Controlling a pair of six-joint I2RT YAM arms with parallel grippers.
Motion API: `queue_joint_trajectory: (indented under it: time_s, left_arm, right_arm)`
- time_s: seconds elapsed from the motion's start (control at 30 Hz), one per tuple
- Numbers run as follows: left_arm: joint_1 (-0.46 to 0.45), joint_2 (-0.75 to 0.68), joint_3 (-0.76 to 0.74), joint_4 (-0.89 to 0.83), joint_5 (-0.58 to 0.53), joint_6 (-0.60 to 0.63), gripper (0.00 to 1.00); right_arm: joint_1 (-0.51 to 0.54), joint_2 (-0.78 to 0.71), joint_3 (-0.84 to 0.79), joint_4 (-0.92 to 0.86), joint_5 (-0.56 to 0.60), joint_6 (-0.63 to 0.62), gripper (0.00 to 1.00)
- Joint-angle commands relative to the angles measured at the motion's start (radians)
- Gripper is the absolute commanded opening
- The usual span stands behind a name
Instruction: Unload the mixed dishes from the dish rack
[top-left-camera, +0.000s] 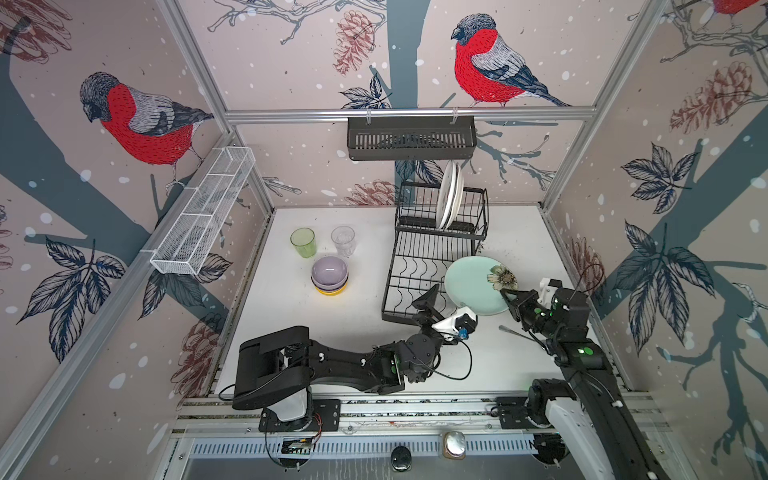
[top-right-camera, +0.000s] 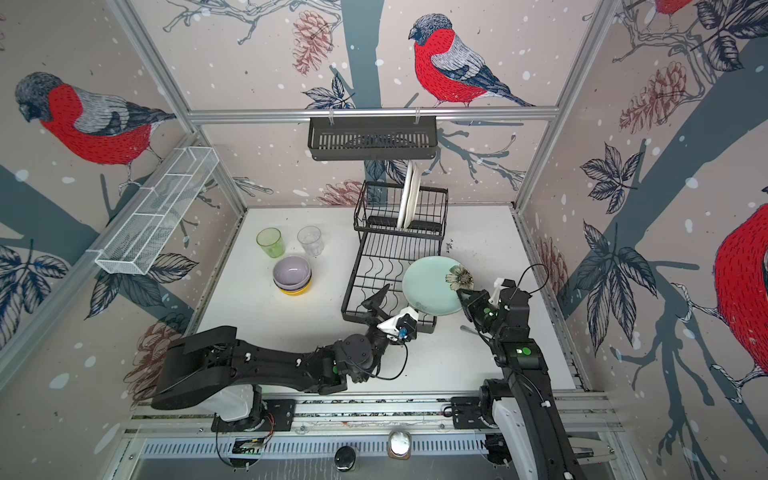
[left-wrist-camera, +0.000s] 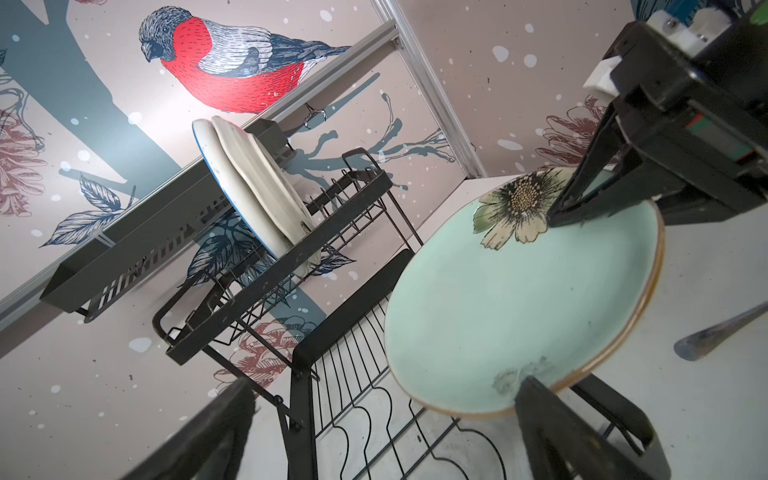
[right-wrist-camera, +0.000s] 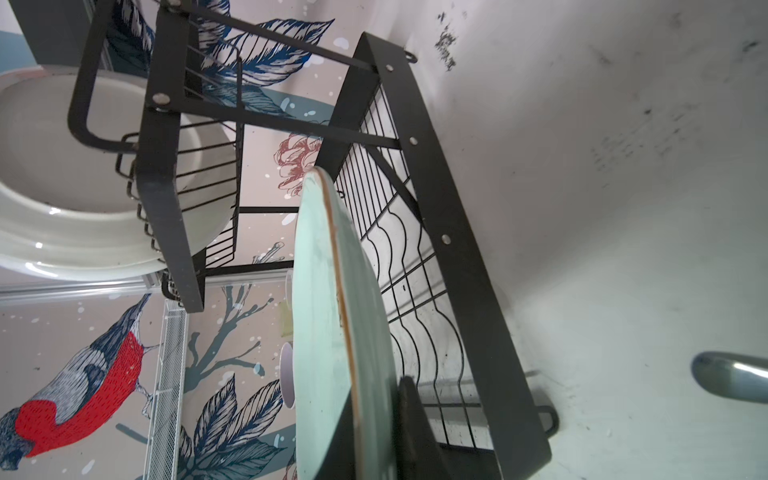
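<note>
The right jaws are clamped on the flowered rim of the green plate (top-left-camera: 469, 286), which is tilted over the right edge of the rack (top-left-camera: 415, 257). The left jaws stand wide apart beside the plate's near rim.

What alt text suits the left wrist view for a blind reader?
The right gripper pinches the rim of a pale green plate near its flower print, beside the black dish rack. Two white plates stand in its raised tier; the left gripper is open.
</note>
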Motion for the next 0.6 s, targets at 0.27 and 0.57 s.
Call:
queue_joint_trajectory:
  time_s: [0.27,0.57]
  left_arm:
    - [0.014,-0.082,-0.098,0.046,-0.046,-0.109,0.98]
    - [0.044,-0.124,-0.143,0.045,-0.024,-0.147,0.98]
  right_arm:
    - [-0.250,0.006,0.068,-0.058,-0.057,-0.115,0.00]
    - [-0.490,0.077,0.068,-0.061,-0.136,-0.215,0.00]
